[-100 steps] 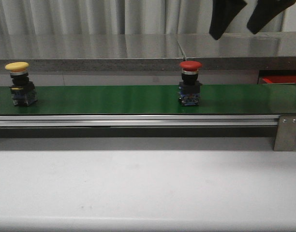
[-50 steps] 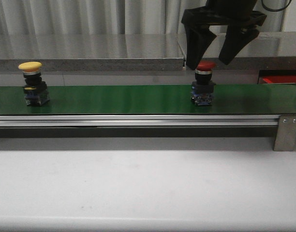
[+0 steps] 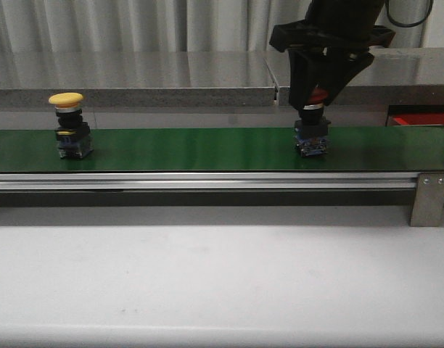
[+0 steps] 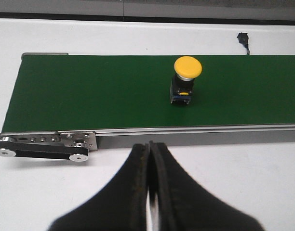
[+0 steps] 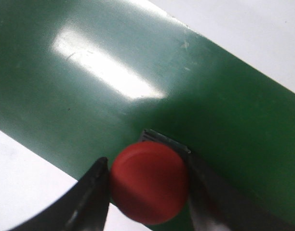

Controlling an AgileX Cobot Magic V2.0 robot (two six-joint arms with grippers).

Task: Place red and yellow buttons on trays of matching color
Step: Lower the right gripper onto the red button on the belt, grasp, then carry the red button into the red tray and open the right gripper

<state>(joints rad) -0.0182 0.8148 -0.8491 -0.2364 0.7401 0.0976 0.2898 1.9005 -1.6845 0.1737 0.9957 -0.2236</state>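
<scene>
Red button (image 3: pixel 312 130): stands upright on the green belt (image 3: pixel 193 148), toward its right end, long axis vertical.
Right gripper (image 3: pixel 318 93): directly above the red button, fingers on either side of its cap; in the right wrist view the pads (image 5: pixel 92 185) touch the cap, so it looks clamped on it.
Key relation: the cap sits squarely between the fingers, so a straight lift should free it from the belt.
Red tray (image 3: pixel 421 119): a sliver shows behind the belt, to the right of the gripper.
Yellow button (image 3: pixel 72 134): upright near the belt's left end, nearer the left arm.
Left gripper (image 4: pixel 150 192): fingers pressed together, empty, short of the belt with the yellow button ahead.
</scene>
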